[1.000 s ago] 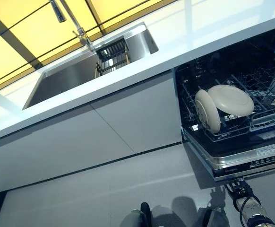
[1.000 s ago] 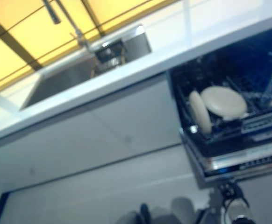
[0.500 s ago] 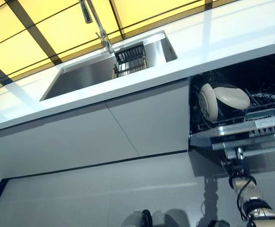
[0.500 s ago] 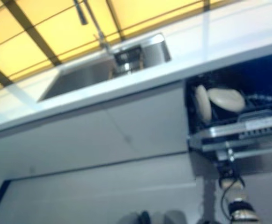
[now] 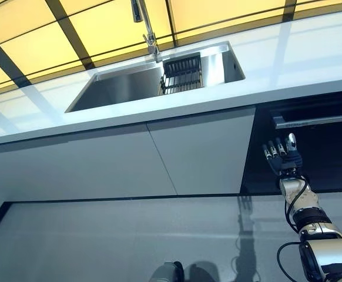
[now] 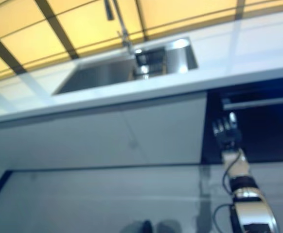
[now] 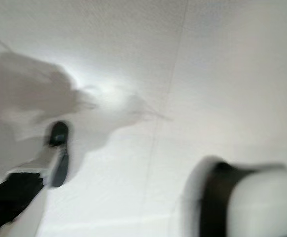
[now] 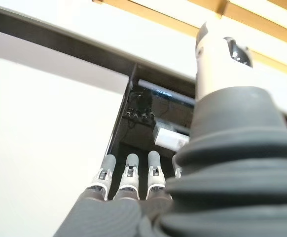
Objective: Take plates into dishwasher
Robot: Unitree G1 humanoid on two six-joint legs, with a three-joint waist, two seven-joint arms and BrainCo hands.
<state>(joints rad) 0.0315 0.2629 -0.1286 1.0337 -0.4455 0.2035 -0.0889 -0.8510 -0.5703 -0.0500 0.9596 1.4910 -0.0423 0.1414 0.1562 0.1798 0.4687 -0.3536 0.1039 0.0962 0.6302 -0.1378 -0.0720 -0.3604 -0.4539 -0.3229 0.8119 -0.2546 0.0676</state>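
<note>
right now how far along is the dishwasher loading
Looks close to finished. The dishwasher door stands upright and closed under the counter, so no plates show. The right hand is open, fingers straight, in front of the door just below its handle, holding nothing. The sink holds only a dark rack. The left hand is not in view.

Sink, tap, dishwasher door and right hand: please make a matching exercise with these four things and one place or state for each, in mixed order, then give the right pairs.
Things:
1. Sink
2. Tap
3. Dishwasher door
4. Right hand

Place or state:
A. shut, dark, with a bar handle near its top
B. raised in front of the dark door, fingers straight
C. set into the white counter, with a dark rack inside
D. stands behind the basin

Pairs: 1-C, 2-D, 3-A, 4-B
</note>
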